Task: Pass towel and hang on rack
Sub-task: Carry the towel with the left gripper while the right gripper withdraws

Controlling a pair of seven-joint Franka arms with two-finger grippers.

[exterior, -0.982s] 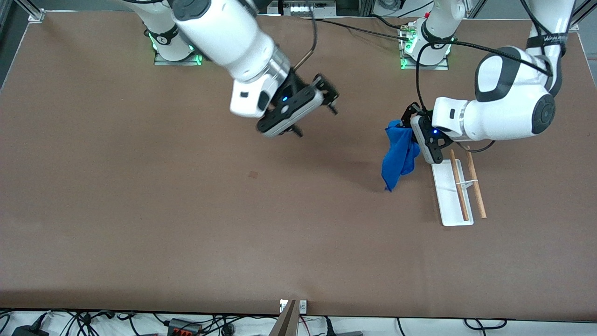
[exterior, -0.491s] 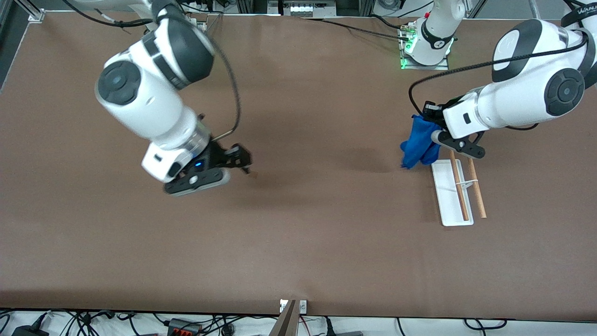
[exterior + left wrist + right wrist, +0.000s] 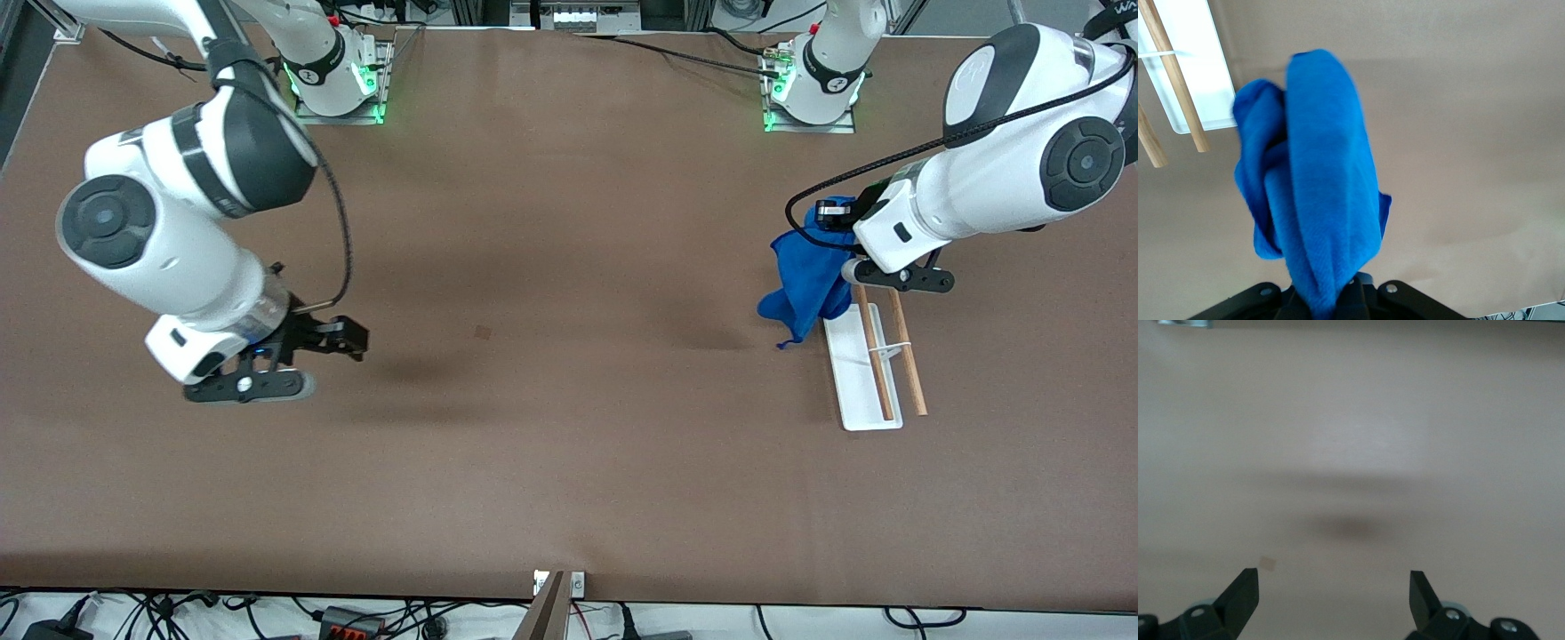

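Blue towel [image 3: 805, 284] hangs long-axis vertical from left pincer [image 3: 845, 244] beside rack [image 3: 867, 369]; right pincer [image 3: 342, 338] open.

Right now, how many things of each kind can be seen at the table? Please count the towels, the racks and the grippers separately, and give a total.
Towel: 1, blue, held in the left gripper, hanging by the rack: towel.
Rack: 1, white base with two wooden bars: rack.
Grippers: 2, the left one and the open right gripper, over bare table.
Total: 4.

Towel [image 3: 807, 283] seemingly just beside rack [image 3: 861, 373].
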